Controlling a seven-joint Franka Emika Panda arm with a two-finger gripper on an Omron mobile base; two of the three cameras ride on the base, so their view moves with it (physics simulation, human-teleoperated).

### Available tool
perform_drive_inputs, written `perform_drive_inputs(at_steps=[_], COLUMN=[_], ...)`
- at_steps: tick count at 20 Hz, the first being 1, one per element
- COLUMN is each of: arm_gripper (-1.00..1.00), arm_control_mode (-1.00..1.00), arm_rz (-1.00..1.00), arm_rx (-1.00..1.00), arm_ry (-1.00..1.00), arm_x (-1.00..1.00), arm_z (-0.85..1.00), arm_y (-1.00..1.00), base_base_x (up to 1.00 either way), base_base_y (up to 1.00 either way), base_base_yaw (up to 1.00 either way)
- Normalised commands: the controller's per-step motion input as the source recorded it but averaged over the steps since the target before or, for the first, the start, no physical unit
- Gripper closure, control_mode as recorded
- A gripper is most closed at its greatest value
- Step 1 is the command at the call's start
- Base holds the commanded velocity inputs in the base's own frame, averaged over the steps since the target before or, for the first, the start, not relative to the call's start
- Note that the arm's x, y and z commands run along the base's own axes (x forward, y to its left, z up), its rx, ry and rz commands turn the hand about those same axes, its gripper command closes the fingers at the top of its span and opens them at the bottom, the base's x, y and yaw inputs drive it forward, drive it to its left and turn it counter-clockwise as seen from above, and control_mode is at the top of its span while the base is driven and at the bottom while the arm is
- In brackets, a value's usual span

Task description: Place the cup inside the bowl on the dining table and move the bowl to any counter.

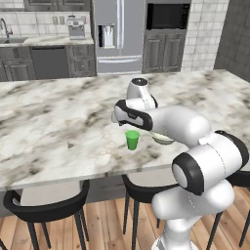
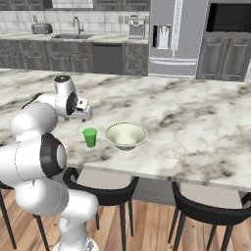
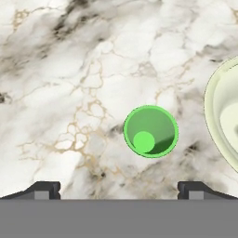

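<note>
Fig. legend, largest to smallest. Dining table [image 1: 58,117]: long white marble island slab w/ grey-brown veins, black stools along its near edge; it carries both task items. Bowl [image 2: 126,135]: wide, shallow, round, pale cream-green w/ lighter rim, upright and empty, near the table's front edge. Gripper [image 3: 119,188]: two dark finger tips spread wide, nothing between them, hanging above the table and looking straight down. Cup [image 3: 150,131]: small bright green plain tumbler, no handle, standing on the marble just beside the bowl, apart from it; in the right base view it sits to the bowl's left, under the hand.

Progress, as judged: nothing done yet. Cup is not in the bowl; bowl is on the island, not on a wall-side counter. Arm appears at the approach stage, roughly over the cup but a little off-centre in the hand view. Left to do: grasp cup, drop it in bowl, carry bowl to a counter.

Orientation: cup upright, mouth up; long axis vertical, i.e. along the hand's line of sight. Hand view looks down into the cup onto its inside bottom.
</note>
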Motion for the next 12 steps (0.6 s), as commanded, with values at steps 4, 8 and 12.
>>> perform_drive_inputs(at_steps=[4, 8, 12], arm_gripper=[-1.0, -1.0, -1.0], arm_control_mode=[-1.0, -1.0, -1.0], arm_rz=[0.0, 0.0, 0.0], arm_rx=[0.0, 0.0, 0.0], arm_ry=[0.0, 0.0, 0.0], arm_x=[0.0, 0.0, 0.0], arm_z=[0.0, 0.0, -0.01], arm_y=[-0.01, -0.03, -0.08], base_base_x=[0.0, 0.0, 0.0], base_base_y=[0.0, 0.0, 0.0], base_base_yaw=[0.0, 0.0, 0.0])
